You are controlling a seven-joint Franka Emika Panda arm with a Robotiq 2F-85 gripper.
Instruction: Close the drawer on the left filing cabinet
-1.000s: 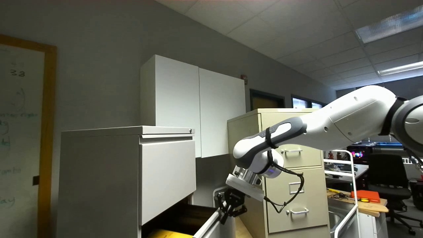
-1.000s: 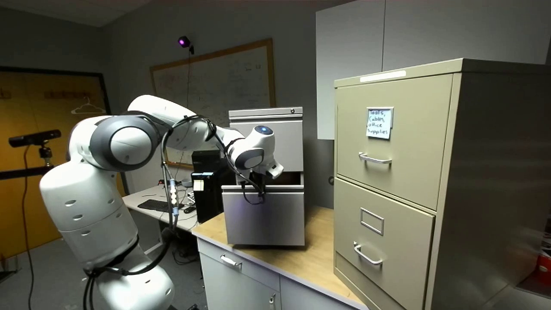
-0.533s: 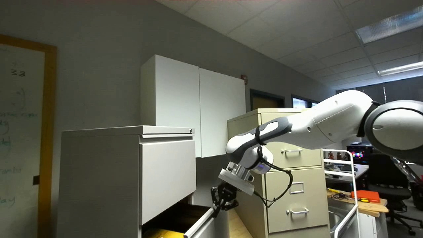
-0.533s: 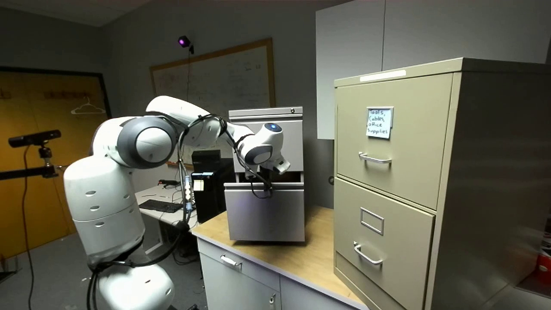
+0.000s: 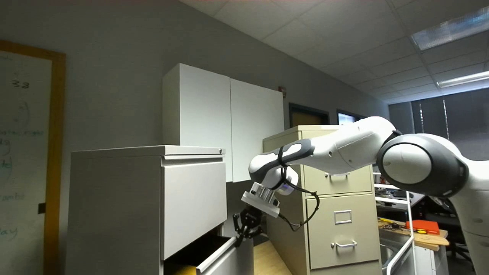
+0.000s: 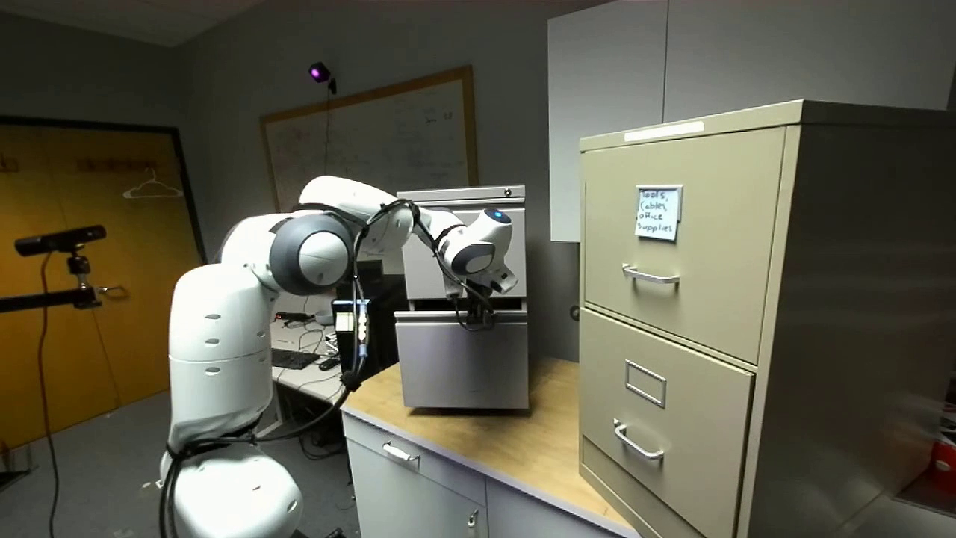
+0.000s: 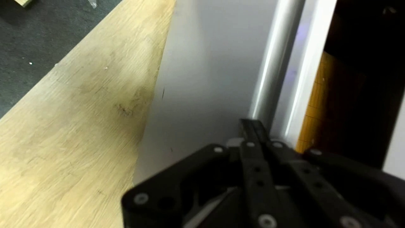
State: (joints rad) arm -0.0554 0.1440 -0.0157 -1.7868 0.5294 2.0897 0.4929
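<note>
The left filing cabinet is a boxy light-grey metal unit in both exterior views [image 5: 114, 210] [image 6: 463, 196]. Its lower drawer [image 5: 223, 254] stands partly pulled out, with a dark interior and some yellow inside; the flat front also shows in an exterior view [image 6: 455, 373] and in the wrist view [image 7: 205, 79]. My gripper [image 5: 240, 240] is at the drawer's top front edge, on the outer side. In the wrist view the gripper [image 7: 254, 125] has its fingertips together, nothing seen between them, against the handle groove. In an exterior view the wrist and cables partly hide the gripper.
A beige cabinet with handled drawers [image 5: 340, 233] stands beside the grey one, also large in an exterior view [image 6: 680, 299]. Both stand on a wooden counter [image 6: 553, 441]. White wall cupboards [image 5: 256, 130] hang above. A desk [image 6: 306, 381] lies behind the arm.
The drawer has slid further in towards the cabinet, narrowing its opening. My gripper and arm have moved the same way with it, the fingers staying at its front edge.
</note>
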